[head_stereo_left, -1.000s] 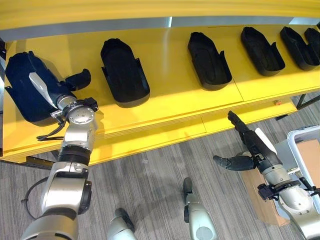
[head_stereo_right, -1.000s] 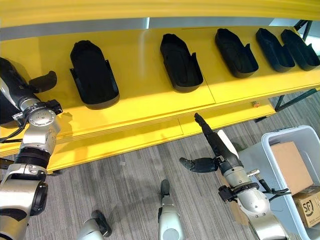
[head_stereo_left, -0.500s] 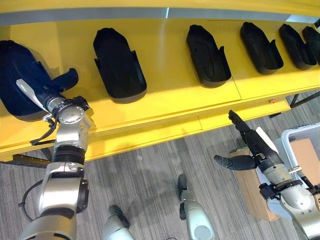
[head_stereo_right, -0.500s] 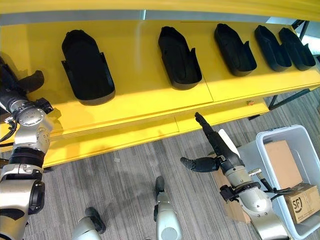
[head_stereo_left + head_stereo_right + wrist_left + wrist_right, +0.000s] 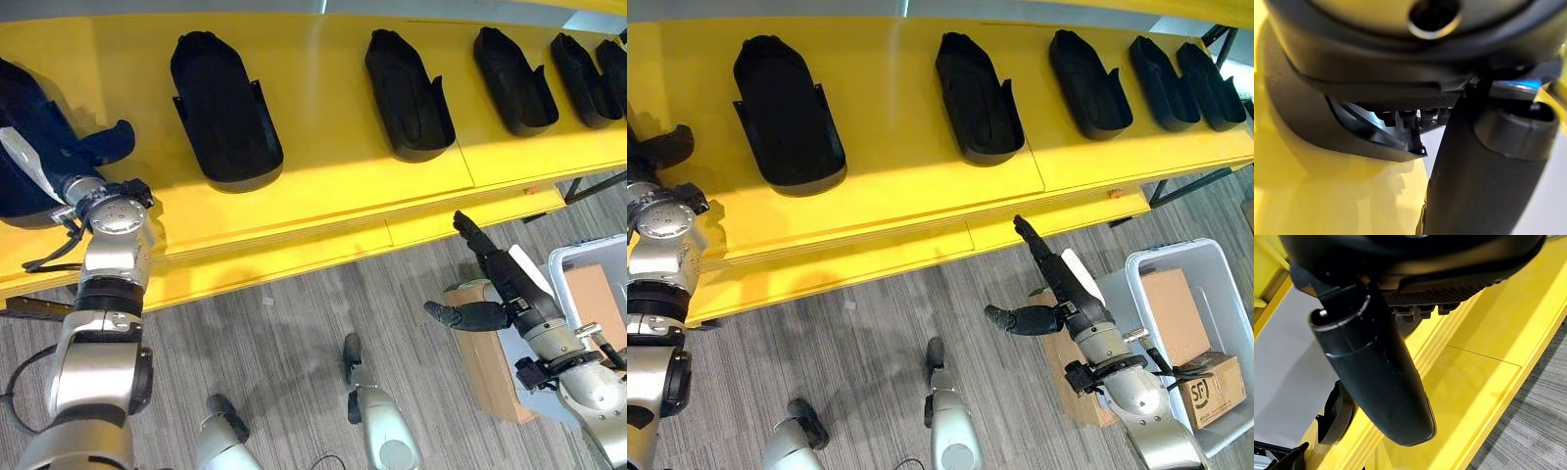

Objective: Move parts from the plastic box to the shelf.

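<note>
Several black moulded parts lie in a row on the yellow shelf (image 5: 323, 196), among them one (image 5: 223, 108) left of centre and one (image 5: 409, 83) in the middle. At the shelf's far left my left hand (image 5: 54, 166) lies on another black part (image 5: 24, 113). Its thumb (image 5: 110, 142) sticks out to the side, clear of the part. My right hand (image 5: 1058, 284) is open and empty, held over the floor just below the shelf's front edge. The grey plastic box (image 5: 1136, 279) stands on the floor at the right.
Inside the plastic box sit two cardboard boxes (image 5: 1171, 313) (image 5: 1215, 392). A flat brown cardboard box (image 5: 490, 348) lies on the grey carpet under my right arm. More black parts (image 5: 514, 69) (image 5: 583, 69) fill the shelf's right end.
The whole picture has shifted because the camera moved. My left hand stays on the far-left part and my right hand keeps its open pose below the shelf edge.
</note>
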`<state>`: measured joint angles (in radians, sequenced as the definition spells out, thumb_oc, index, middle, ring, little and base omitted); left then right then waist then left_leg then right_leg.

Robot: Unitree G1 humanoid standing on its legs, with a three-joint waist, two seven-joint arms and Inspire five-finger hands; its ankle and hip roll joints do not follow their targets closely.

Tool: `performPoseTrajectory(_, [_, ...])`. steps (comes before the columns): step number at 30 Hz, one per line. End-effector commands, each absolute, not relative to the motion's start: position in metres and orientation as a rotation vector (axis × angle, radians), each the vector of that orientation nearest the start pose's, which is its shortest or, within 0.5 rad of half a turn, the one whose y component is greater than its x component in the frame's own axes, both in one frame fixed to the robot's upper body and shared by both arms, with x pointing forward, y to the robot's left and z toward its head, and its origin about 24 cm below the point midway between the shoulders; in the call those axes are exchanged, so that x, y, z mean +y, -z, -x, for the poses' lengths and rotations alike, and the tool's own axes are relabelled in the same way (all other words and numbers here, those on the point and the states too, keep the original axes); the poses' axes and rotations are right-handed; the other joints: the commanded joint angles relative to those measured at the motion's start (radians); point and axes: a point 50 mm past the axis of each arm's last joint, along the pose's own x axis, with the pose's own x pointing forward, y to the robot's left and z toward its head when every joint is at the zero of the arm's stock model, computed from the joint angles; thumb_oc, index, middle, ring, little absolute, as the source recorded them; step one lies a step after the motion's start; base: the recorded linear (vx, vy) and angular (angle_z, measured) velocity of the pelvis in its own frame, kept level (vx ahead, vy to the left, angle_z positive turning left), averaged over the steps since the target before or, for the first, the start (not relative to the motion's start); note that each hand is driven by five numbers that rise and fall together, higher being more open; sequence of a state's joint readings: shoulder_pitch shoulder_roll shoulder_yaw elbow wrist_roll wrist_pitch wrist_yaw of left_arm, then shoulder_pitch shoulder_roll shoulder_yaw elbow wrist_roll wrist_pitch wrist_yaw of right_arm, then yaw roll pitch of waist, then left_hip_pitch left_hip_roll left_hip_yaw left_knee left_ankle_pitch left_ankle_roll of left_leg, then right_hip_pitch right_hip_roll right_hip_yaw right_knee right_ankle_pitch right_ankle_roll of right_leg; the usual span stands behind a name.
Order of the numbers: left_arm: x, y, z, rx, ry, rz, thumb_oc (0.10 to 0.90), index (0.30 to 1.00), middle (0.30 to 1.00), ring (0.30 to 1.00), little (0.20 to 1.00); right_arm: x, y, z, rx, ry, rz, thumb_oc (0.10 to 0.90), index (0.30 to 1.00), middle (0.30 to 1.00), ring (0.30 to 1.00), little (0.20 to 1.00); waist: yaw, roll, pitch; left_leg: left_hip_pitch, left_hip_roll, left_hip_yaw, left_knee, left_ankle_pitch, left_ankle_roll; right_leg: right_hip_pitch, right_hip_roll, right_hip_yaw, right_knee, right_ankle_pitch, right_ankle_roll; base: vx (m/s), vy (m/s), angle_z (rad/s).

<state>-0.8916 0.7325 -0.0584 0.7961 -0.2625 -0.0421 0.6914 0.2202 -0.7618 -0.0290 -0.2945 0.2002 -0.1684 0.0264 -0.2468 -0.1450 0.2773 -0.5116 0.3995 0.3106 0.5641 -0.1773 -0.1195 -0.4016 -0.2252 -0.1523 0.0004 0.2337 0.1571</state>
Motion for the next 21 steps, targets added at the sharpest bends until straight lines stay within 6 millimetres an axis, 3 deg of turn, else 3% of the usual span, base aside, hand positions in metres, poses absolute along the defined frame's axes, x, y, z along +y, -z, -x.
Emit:
performPoseTrajectory(1, [0.343, -0.264, -0.345, -0.442, -0.974, -0.474, 0.9, 1.0, 1.0, 1.0, 1.0, -0.252, -0.182, -0.204, -0.481, -0.155, 0.629, 0.9, 1.0, 1.0, 1.0, 1.0, 0.015, 0.022, -0.069, -0.041, 0.055, -0.102, -0.044, 0.099, -0.051, 0.148, -0.083, 0.029, 0.056, -0.099, 0.068, -0.01, 0.008, -0.03])
performPoseTrajectory(10, [0.358, -0.252, -0.339, -0.344, -0.969, -0.747, 0.9, 1.0, 1.0, 1.0, 1.0, -0.254, -0.19, -0.202, -0.502, -0.165, 0.644, 0.9, 1.0, 1.0, 1.0, 1.0, 0.018, 0.033, -0.065, -0.056, 0.056, -0.106, -0.038, 0.099, -0.05, 0.134, -0.083, 0.029, 0.063, -0.099, 0.068, 0.0, 0.0, 0.0])
performPoseTrajectory(21, [0.368, -0.234, -0.331, -0.269, -0.918, -0.926, 0.9, 1.0, 1.0, 1.0, 1.0, -0.254, -0.194, -0.202, -0.51, -0.178, 0.656, 0.9, 1.0, 1.0, 1.0, 1.0, 0.027, 0.045, -0.056, -0.049, 0.055, -0.101, -0.042, 0.099, -0.051, 0.125, -0.083, 0.035, 0.072, -0.103, 0.066, 0.0, 0.0, 0.0])
